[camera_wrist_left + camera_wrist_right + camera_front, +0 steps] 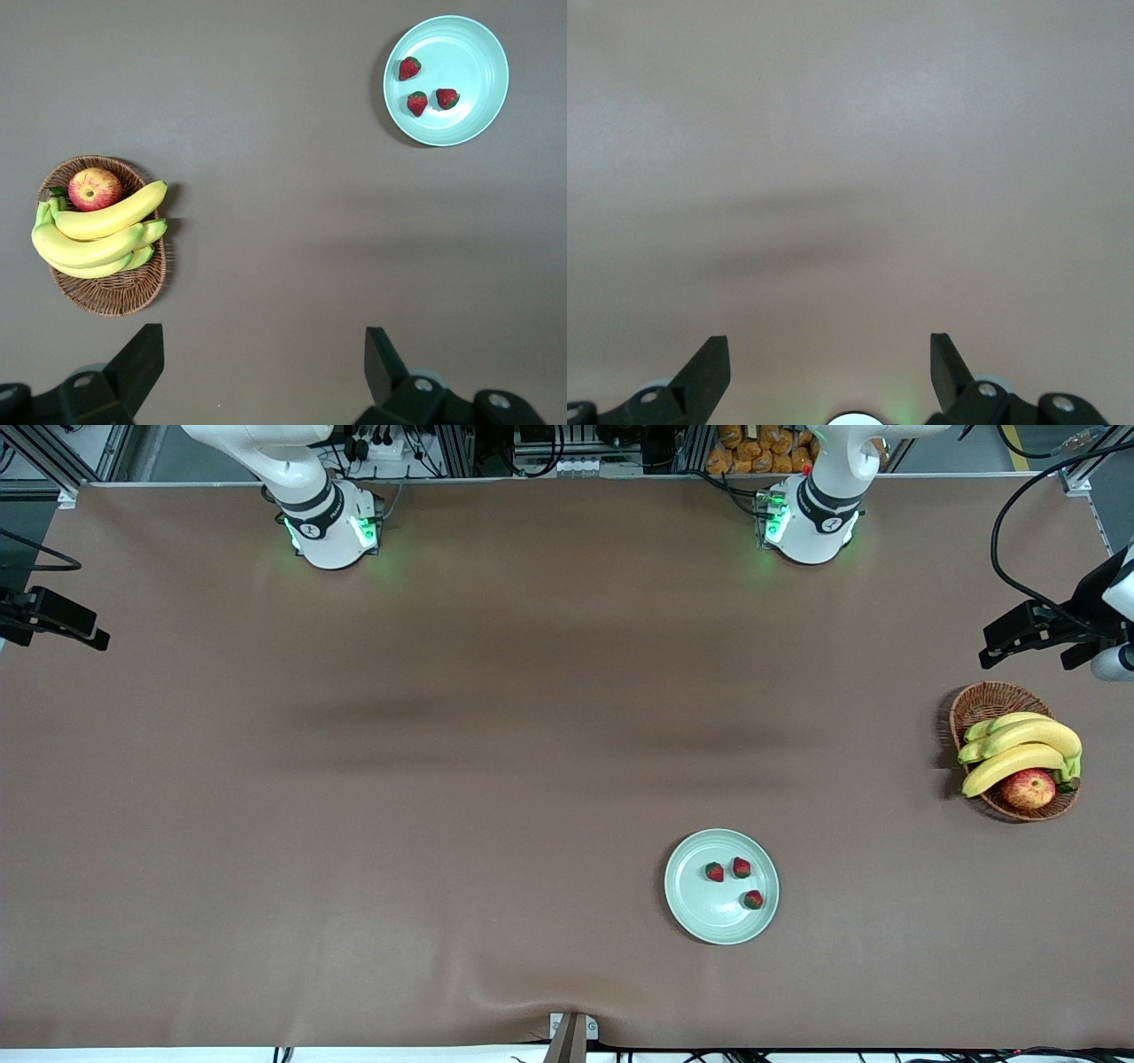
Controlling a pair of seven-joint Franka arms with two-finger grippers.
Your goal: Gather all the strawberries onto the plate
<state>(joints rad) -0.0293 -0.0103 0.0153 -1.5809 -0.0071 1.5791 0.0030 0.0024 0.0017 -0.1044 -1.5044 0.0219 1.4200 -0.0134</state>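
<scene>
Looking down from the front camera, I see the plate (721, 886) on the brown worktop (354, 824), close to the camera's edge and toward the left arm's end. All three strawberries (735, 879) lie inside it: two side by side near the middle, the third near the rim at about four o'clock on the plate. A wicker basket (1010, 748) with bananas (1019, 748) and an apple (1028, 788) sits at roughly two o'clock from the plate, well apart from it, at the left arm's end of the worktop. The left gripper (1032, 631) hangs in the air over that end, above the basket's edge. Of the right arm I see the base and, at the far left edge of the picture, the gripper here.

Through the left wrist camera, the left gripper (264, 363) has its fingers (142, 354) spread wide with nothing between them. It looks down on the basket (106, 288) with the bananas (93, 239) and apple (95, 188), and on the plate (469, 119) holding the strawberries (423, 87).

Through the right wrist camera, the right gripper (830, 363) is likewise wide open and empty, over bare worktop (850, 159).
</scene>
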